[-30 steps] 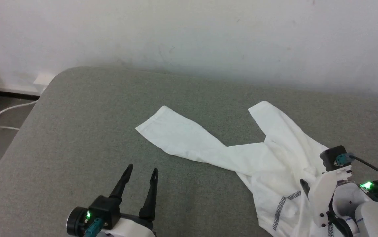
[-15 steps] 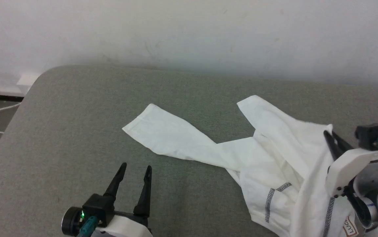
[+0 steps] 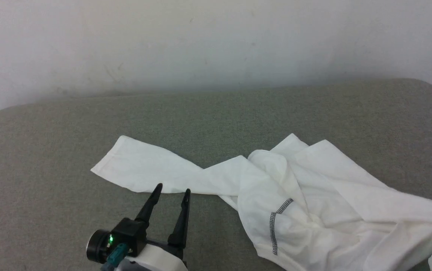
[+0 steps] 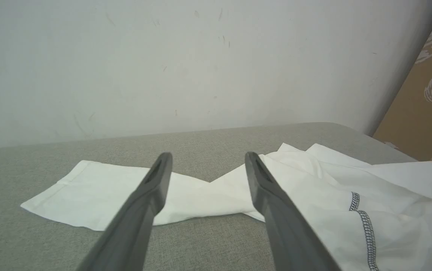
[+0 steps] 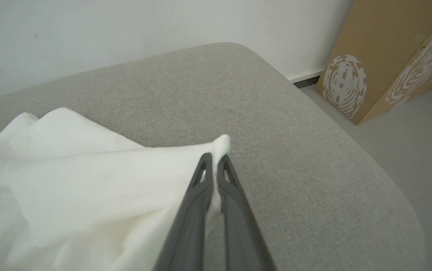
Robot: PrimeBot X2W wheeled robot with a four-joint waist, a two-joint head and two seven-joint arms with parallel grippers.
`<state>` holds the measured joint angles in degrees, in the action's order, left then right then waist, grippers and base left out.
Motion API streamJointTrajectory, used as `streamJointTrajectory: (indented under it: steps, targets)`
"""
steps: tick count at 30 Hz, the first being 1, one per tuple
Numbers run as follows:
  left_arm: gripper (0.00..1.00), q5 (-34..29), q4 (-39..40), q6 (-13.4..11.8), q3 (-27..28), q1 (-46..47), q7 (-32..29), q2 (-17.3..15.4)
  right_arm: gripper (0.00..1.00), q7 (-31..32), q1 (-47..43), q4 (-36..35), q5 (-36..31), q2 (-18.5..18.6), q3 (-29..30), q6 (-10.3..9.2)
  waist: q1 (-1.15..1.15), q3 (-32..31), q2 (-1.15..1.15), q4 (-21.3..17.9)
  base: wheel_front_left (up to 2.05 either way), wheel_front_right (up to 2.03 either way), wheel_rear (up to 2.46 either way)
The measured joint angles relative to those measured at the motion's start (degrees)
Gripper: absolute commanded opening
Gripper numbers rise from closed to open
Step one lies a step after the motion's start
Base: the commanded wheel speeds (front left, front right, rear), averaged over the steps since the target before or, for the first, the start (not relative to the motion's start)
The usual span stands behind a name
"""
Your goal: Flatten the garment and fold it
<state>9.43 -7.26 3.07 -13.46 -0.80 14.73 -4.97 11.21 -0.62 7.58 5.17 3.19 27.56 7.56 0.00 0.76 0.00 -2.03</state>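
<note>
Grey cushion [image 3: 50,150] w/ crumpled garment [image 3: 314,195], right end effector [image 5: 213,158] tight on its corner, left end effector [image 3: 173,188] spread.

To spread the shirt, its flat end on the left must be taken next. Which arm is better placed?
Left. The left gripper is open, pointing at the flat end of the garment just ahead; the right gripper is shut on the opposite corner.
</note>
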Motion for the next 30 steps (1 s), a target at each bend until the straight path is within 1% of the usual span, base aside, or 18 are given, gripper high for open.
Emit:
streamJointTrajectory:
  steps: [1, 3, 5, 8, 10, 13, 16, 18, 22, 26, 27, 28, 30]
  targets:
    - [1.0, -0.07, -0.34, 0.35, -0.44, 0.35, 0.0, 0.16, 0.0, -0.29, 0.02, 1.67, -0.8, -0.03, 0.74, -0.01, 0.0, 0.09, 0.0, -0.36, 0.0, 0.0, 0.0]
    - [1.0, -0.24, -1.42, 0.87, -1.58, 0.78, 0.0, 0.41, 1.0, -0.63, 0.04, 4.68, -2.88, 0.02, 0.62, -0.02, 0.0, 0.37, 0.0, -0.75, 0.0, 0.0, 0.0]
    - [1.0, -0.38, -2.85, 1.4, -3.01, 1.04, 0.0, 0.71, 1.0, -1.96, 0.39, 6.27, -3.32, -0.14, -0.8, -0.02, 0.0, 0.6, 0.0, -0.96, 0.0, 0.0, 0.0]
    - [1.0, 0.33, -5.32, 2.27, -5.65, 1.43, -0.38, 1.02, 1.0, -5.8, 2.18, 5.67, -3.37, -0.29, -2.72, -0.01, 0.0, 0.7, 0.0, -1.49, 0.0, 0.0, 0.0]
    - [1.0, 1.91, -6.88, 2.97, -7.66, 2.11, -2.6, 1.27, 1.0, -8.62, 3.21, 3.79, -3.67, -0.19, -4.44, -0.01, 0.0, 0.72, 0.0, -1.98, 0.0, 0.0, 0.0]
    - [1.0, 3.97, -8.9, 3.47, -10.79, 4.19, -7.84, 1.53, 1.0, -11.59, 3.84, 0.49, -3.89, -0.22, -7.33, -0.01, 0.0, 0.72, 0.0, -2.84, 0.0, 0.0, 0.0]
    - [1.0, 6.35, -11.1, 3.53, -12.85, 6.56, -13.19, 1.77, 1.0, -12.6, 3.83, -2.24, -4.22, -0.21, -9.93, -0.01, 0.0, 0.84, 0.0, -3.82, 0.0, 0.0, 0.0]
    - [1.0, 7.79, -12.39, 3.54, -13.65, 8.11, -15.56, 1.82, 1.0, -12.6, 3.81, -3.69, -4.22, -0.2, -11.77, -0.01, 0.0, 1.06, 0.0, -4.49, 0.0, 0.0, 0.0]
    - [1.0, 9.48, -15.6, 3.47, -14.32, 11.17, -18.3, 1.93, 1.0, -12.69, 3.63, -5.79, -4.1, -0.2, -14.59, -0.01, 0.0, 2.13, 0.0, -5.53, 0.0, 0.0, 0.0]
    - [1.0, 11.54, -19.0, 3.45, -15.63, 13.41, -19.86, 1.99, 1.0, -12.67, 2.96, -6.45, -4.04, -0.21, -15.94, -0.01, 0.01, 3.69, 0.0, -6.22, 0.0, 0.0, 0.0]
    - [0.21, 12.63, -19.65, 3.47, -16.04, 13.74, -20.04, 1.99, 1.0, -12.66, 2.76, -6.44, -4.02, -0.21, -16.19, -0.01, 0.01, 4.04, 0.0, -6.33, 0.0, 0.0, 0.0]
    - [0.0, 13.35, -20.24, 3.52, -16.45, 13.96, -20.0, 1.99, 1.0, -12.6, 2.57, -6.41, -4.02, -0.21, -16.48, -0.01, 0.01, 4.37, 0.0, -6.42, 0.0, 0.0, 0.0]
    - [0.0, 14.05, -20.82, 3.53, -16.55, 14.25, -18.85, 2.05, 1.0, -12.46, 2.35, -6.28, -4.02, -0.23, -16.78, -0.01, 0.01, 4.9, 0.0, -6.42, 0.0, 0.0, 0.0]
